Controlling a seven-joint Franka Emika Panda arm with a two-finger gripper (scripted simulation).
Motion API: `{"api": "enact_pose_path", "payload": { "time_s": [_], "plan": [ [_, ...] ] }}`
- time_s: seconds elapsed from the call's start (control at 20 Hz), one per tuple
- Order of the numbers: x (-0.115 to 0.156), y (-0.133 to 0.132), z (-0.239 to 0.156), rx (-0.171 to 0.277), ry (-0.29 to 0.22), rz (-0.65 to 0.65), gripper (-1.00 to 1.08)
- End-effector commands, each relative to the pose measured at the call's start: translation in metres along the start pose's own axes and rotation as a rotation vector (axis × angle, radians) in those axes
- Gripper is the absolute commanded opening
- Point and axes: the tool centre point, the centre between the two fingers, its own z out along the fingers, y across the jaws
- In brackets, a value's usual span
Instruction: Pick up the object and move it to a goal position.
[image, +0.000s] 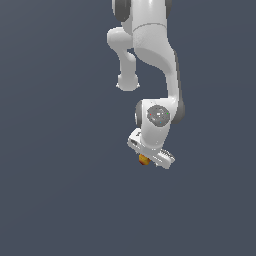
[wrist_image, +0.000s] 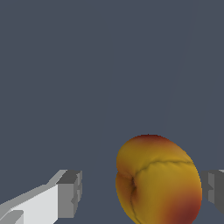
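Observation:
The ball (wrist_image: 157, 183) is yellow-orange with red patches and a crease across it. In the wrist view it lies between my two grey fingertips. One fingertip (wrist_image: 70, 193) stands apart from it with a clear gap. The other fingertip (wrist_image: 215, 188) is right at its edge. My gripper (wrist_image: 142, 192) is open around the ball, which sits off-centre. In the exterior view the ball (image: 144, 159) peeks out just under the white hand, and the gripper (image: 146, 161) points down over it; the fingers themselves are hidden by the hand.
A plain dark blue-grey ground (image: 60, 200) fills both views. The white arm (image: 150, 45) comes down from the top of the exterior view. No goal marker shows.

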Motion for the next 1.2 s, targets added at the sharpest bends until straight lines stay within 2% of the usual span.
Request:
{"api": "enact_pose_path", "payload": {
  "time_s": [0.0, 0.2, 0.25, 0.7, 0.75, 1.15],
  "plan": [
    [-0.003, -0.002, 0.012, -0.001, -0.004, -0.003, 1.0],
    [-0.002, -0.002, 0.015, -0.001, -0.004, -0.003, 1.0],
    [-0.002, -0.002, 0.015, -0.001, -0.004, -0.003, -1.0],
    [-0.002, -0.002, 0.015, -0.001, -0.004, -0.003, -1.0],
    [0.011, 0.006, 0.006, 0.002, 0.012, 0.015, -1.0],
    [0.034, 0.018, 0.006, 0.002, 0.01, 0.013, -1.0]
  ]
}}
